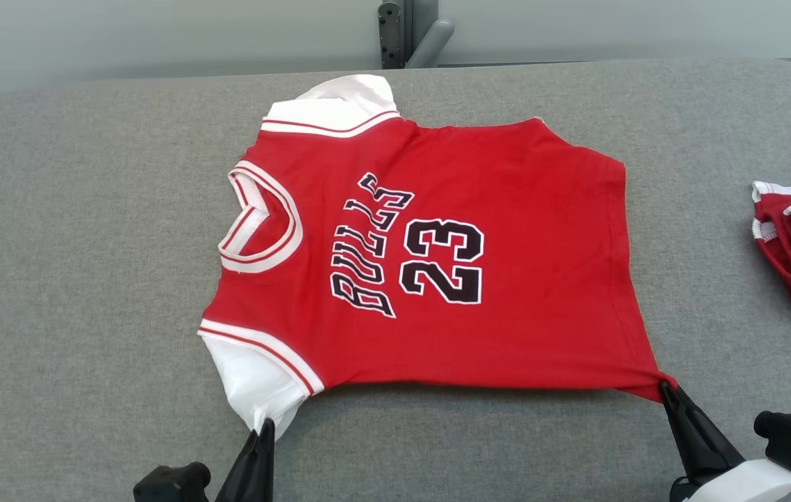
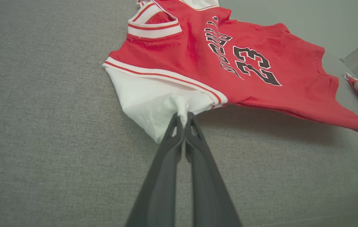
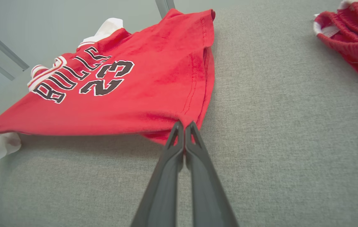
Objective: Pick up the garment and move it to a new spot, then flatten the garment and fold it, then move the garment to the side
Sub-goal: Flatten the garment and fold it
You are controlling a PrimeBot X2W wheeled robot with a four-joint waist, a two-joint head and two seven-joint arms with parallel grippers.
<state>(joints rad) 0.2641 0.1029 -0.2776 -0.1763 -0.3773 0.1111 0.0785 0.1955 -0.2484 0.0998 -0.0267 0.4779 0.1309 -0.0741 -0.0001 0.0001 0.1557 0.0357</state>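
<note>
With jaws closed, left gripper [image 2: 183, 117] on the jersey's [image 1: 520, 209] white sleeve [image 2: 141, 97] and right gripper [image 3: 184, 126] on its hem corner [image 3: 161, 135], pull evenly and low so it flattens.

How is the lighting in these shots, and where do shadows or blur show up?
Head view: soft even light, no glare, jersey print sharp, far table edge hazy. Left wrist view: shadow on the table under the jersey's lifted edge. Right wrist view: same shadow, wide-angle stretching near the corners.
</note>
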